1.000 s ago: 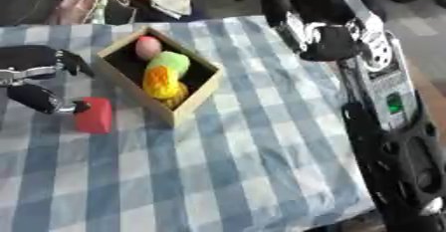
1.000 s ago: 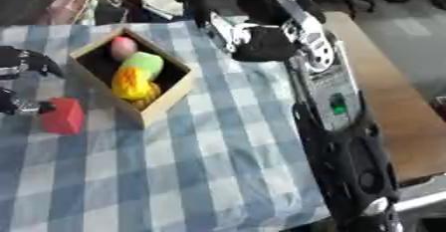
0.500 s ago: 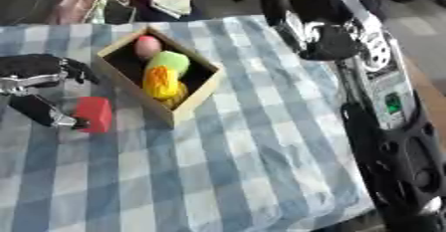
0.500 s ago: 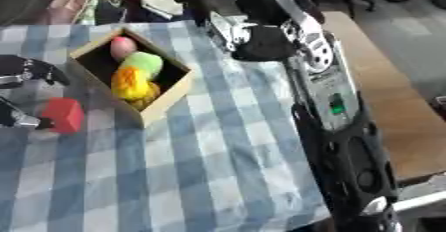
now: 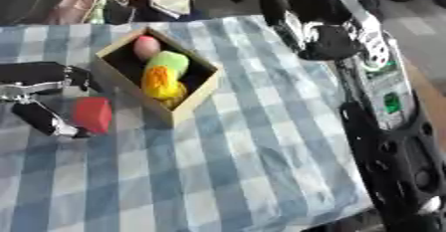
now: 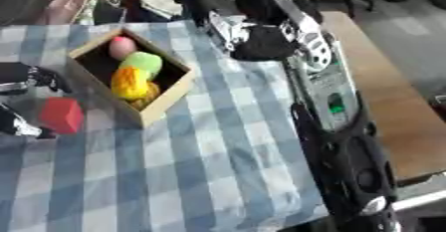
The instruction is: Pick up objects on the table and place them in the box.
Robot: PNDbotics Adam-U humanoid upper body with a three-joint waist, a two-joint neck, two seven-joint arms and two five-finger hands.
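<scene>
Left eye view: surface [image 5: 261,176] with blue check cloth had lots of open room near front and right. One wooden box [image 5: 196,101] sat near far left, slanted. Inside: one pink thing [image 5: 146,48], one green thing [image 5: 169,61], one yellow-orange thing [image 5: 160,82]. One red block [image 5: 92,115] was beside box, by left edge. Left hand [image 5: 39,94] had fingers wide open beside red block; half second before, block was in same place. Right hand [image 5: 318,44] was up high at far side; cannot tell about its fingers.
</scene>
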